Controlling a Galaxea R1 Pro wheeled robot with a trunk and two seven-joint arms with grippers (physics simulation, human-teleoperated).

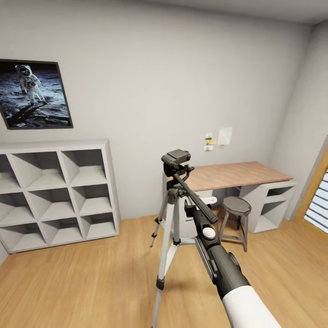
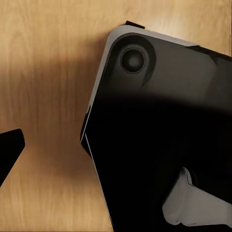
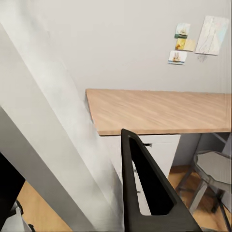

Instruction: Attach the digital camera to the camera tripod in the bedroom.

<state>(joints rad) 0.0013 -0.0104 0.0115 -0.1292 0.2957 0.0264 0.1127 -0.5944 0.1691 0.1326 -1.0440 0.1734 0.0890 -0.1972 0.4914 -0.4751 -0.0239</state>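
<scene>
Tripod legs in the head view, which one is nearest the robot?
The leg of the camera tripod running down to the picture's bottom edge. The others splay back toward the shelf unit and stool.

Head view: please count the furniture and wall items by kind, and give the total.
Tripod: 1
Desk: 1
Stool: 1
Shelf unit: 1
Framed astronaut picture: 1
Papers pinned on the wall: at least 3, too small to separate fully
Total: at least 8

R arm [image 1: 228, 273] extended fwd, claw [image 3: 72, 193] open.
</scene>
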